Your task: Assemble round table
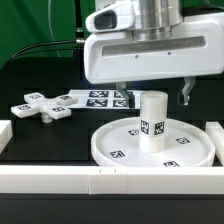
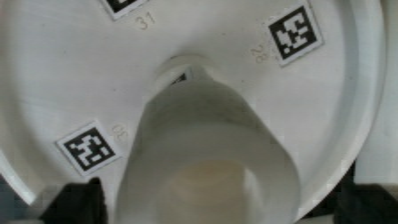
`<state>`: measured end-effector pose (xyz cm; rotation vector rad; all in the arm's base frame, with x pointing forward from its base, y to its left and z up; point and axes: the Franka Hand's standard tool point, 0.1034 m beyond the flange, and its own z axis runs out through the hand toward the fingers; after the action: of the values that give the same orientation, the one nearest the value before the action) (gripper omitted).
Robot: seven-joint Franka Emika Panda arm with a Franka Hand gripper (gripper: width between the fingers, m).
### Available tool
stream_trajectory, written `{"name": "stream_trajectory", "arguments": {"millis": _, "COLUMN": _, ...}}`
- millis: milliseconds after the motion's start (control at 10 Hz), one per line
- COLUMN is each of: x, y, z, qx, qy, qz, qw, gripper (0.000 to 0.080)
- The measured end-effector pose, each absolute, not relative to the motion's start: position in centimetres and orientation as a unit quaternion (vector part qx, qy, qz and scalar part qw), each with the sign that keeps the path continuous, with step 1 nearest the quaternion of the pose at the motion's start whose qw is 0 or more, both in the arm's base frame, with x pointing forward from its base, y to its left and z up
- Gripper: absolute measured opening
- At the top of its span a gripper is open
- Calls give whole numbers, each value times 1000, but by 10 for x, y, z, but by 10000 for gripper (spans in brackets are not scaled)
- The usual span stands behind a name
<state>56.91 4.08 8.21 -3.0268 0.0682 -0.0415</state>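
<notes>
I find the leg point(image 1: 152, 122) upright on the hub of the disc point(image 1: 108, 150), which holds nothing else. The gripper point(image 1: 156, 98) is spread wide about the leg's top, pinching nothing. Risk: an off-centre closure could tip an unseated leg. The foot point(image 1: 40, 105) lies well apart.

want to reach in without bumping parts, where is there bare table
Bare black table lies between the cross-shaped foot, the disc and the front rail. Crowded: the marker board behind, and over the disc, where the open fingers flank the upright leg.
</notes>
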Motion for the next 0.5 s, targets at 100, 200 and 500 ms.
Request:
{"name": "stream_trajectory", "arguments": {"millis": 100, "x": 569, "y": 40, "z": 81, "qx": -998, "qy": 29, "qz": -13, "qw": 57, "gripper": 648}}
{"name": "stream_trajectory", "arguments": {"millis": 200, "x": 569, "y": 40, "z": 80, "qx": -998, "qy": 29, "qz": -13, "qw": 57, "gripper": 649}}
{"name": "stream_trajectory", "arguments": {"millis": 500, "x": 569, "y": 40, "z": 80, "qx": -998, "qy": 28, "qz": -12, "qw": 57, "gripper": 649}}
